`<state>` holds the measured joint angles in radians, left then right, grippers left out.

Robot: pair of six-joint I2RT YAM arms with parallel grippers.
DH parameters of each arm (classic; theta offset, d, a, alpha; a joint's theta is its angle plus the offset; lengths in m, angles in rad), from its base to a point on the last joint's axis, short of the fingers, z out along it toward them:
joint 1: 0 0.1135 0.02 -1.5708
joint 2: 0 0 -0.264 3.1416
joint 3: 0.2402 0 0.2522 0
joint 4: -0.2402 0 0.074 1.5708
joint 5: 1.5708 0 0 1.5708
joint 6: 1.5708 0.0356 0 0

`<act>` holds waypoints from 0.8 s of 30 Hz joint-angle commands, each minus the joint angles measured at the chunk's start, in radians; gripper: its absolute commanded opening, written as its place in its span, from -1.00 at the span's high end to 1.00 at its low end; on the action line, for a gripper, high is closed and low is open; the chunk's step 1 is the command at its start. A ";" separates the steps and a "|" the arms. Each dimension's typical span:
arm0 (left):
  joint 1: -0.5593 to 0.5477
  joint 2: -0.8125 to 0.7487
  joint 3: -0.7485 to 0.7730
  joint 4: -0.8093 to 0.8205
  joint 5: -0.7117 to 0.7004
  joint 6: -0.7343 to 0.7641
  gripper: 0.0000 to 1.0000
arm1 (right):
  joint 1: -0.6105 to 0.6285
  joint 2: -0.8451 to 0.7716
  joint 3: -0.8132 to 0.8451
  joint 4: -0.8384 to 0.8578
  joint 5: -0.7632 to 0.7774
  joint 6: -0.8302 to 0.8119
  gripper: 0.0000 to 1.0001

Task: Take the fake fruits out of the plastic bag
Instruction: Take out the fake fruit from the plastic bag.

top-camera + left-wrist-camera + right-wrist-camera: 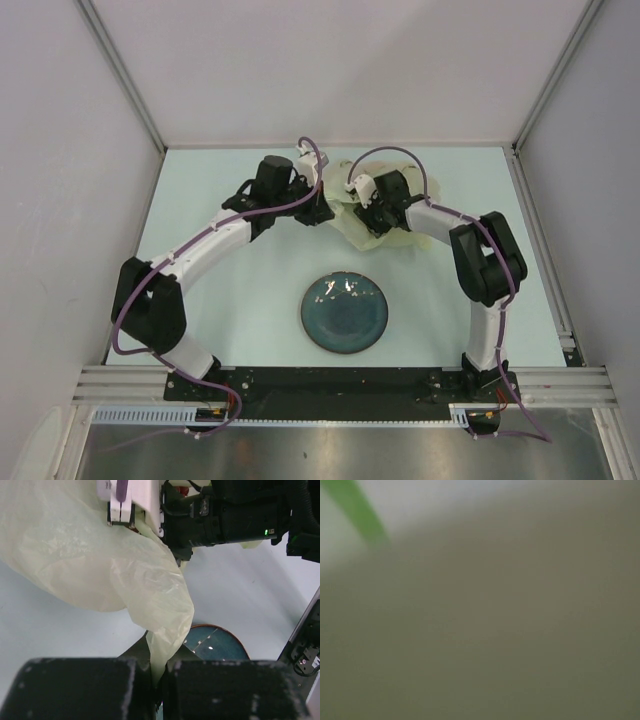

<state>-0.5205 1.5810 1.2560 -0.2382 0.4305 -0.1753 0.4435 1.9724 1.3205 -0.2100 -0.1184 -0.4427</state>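
Top external view, contents listed from where I stand. Item: table (200, 300), pale, carrying everything else. Item: plastic bag (372, 238), crumpled and translucent, lying between the two claws and under the right one. Item: plate (346, 312), dark blue-green, on the near side of both claws, apart from the bag, nothing on it. Item: left claw (318, 212), at the bag's left edge; its wrist view shows the claw (157, 680) closed tight on a fold of the bag (100, 570), the film rising from the pinch and ballooning beyond it. Item: right claw (372, 215), pushed down into the bag from the opposite side; its wrist view is a grey-green blur, so I cannot tell how wide it stands or whether it holds anything. Item: green streak (357, 512), upper left of that blur, unidentified. Fake fruits: none seen in the open, presumably inside the bag around the right claw. Step judged: reaching in for a fruit, bag anchored. Next move calls for a firm closure on one fruit only, no film caught, then a lift clear.
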 commanded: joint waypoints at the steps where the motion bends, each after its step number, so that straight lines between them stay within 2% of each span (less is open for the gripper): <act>1: 0.005 -0.009 0.014 0.048 0.021 0.013 1.00 | 0.003 0.022 0.023 -0.039 -0.014 -0.011 0.05; 4: 0.005 -0.012 0.019 0.042 0.019 0.019 0.99 | 0.001 0.011 0.025 -0.016 0.000 -0.017 0.27; 5: 0.005 -0.012 0.025 0.039 0.019 0.020 0.99 | 0.001 0.002 0.032 -0.012 0.000 -0.016 0.41; 8: 0.005 -0.001 0.045 0.031 0.022 0.023 0.99 | 0.007 -0.064 0.051 -0.054 -0.029 -0.004 0.59; 12: 0.005 0.005 0.056 0.028 0.033 0.005 0.99 | 0.030 -0.229 0.059 -0.172 -0.091 0.004 0.64; 16: 0.007 -0.024 0.030 0.031 0.014 0.011 0.99 | 0.044 -0.329 0.059 -0.252 -0.180 0.024 0.71; 21: 0.004 0.000 0.089 -0.048 -0.039 0.140 0.99 | 0.009 -0.400 0.054 -0.312 -0.338 0.074 0.83; 24: -0.003 0.040 0.181 -0.145 0.014 0.276 0.99 | -0.012 -0.446 0.046 -0.308 -0.449 0.147 0.88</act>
<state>-0.5190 1.5955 1.3102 -0.2893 0.4175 -0.0784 0.4625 1.5715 1.3582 -0.4656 -0.3950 -0.3923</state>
